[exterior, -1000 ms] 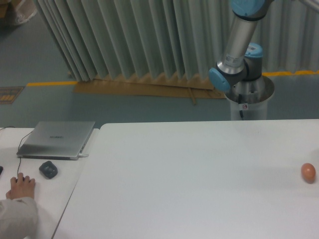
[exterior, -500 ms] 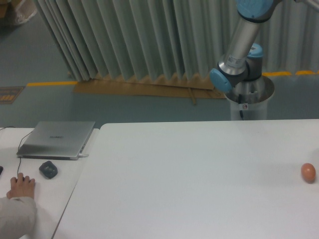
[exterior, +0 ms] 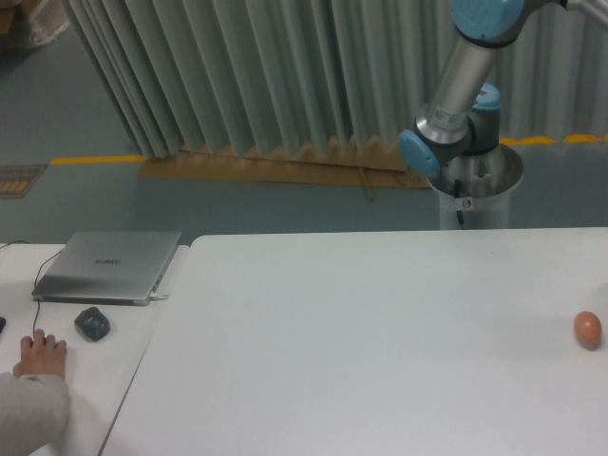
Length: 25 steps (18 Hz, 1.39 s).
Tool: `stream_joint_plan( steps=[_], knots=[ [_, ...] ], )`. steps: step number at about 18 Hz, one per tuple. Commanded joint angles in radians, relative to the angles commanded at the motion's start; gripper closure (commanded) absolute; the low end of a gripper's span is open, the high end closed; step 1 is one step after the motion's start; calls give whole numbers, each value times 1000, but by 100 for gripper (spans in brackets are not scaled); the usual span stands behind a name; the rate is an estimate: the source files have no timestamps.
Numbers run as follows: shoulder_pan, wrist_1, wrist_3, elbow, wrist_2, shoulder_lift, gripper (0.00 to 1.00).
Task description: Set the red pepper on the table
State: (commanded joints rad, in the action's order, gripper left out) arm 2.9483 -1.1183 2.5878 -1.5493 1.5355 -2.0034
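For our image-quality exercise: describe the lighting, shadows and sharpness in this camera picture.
Fixed camera view: soft, even light with a greenish cast; the table shows no glare; the orange ball casts only a faint shadow; the whole frame is slightly soft and grainy; the robot arm is cut off at the top.

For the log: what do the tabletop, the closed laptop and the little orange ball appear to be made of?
The table looks like matte white laminate, with no glare or grain. The laptop looks like brushed grey metal, given its dull even sheen. The orange ball is smooth, possibly plastic; too small to tell.
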Motion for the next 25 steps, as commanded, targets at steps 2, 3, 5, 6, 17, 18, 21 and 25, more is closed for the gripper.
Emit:
stream_joint_plan(
  steps=[2,3,5,6,17,18,21,25],
  knots=[
    [0,2,2,0,3,-3,0],
    [3,3,5,2,3,-6,0],
    [8,3,8,5,5,-8,0],
    [11,3,8,5,5,-9,0],
    [5,21,-2,2,46,-18,41],
    [3,20,-2,2,46,-17,41],
    [2,18,-3,2,48,-15,41],
    [-2,12,-5,2,58,-6,41]
  ],
)
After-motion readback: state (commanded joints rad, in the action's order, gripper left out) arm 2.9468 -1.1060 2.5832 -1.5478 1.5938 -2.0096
